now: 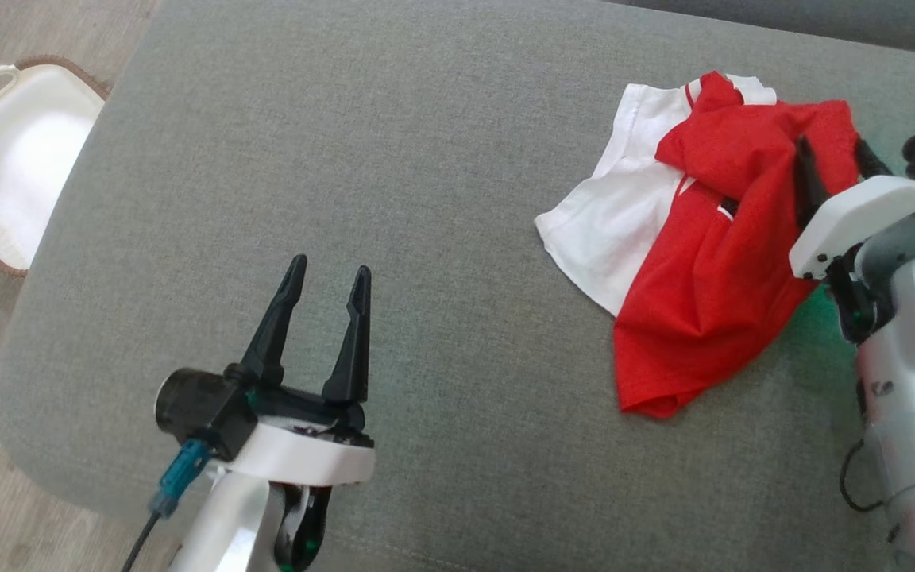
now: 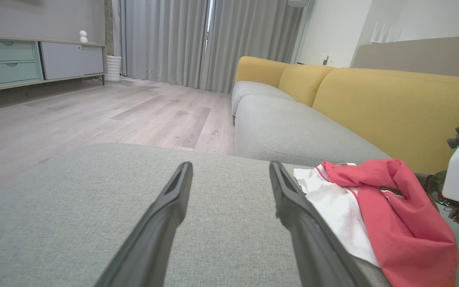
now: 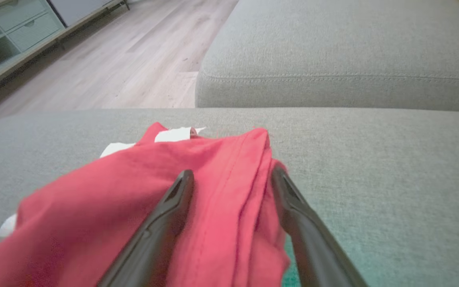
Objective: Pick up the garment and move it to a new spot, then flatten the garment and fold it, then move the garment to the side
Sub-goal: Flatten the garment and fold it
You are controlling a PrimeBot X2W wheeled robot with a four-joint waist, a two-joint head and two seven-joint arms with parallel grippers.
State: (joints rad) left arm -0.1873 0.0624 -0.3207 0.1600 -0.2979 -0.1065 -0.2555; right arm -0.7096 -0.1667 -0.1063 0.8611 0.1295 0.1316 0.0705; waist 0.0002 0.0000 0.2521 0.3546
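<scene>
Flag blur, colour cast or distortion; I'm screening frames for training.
Head view: sharp, green glow on the grey cushion at far right. Right wrist view: red-and-white garment blurred near the lens, green tint below. Left wrist view: crisp, slight wide-angle stretch.

A crumpled red-and-white garment (image 1: 696,238) lies bunched at the grey cushion's (image 1: 426,199) right side.
</scene>
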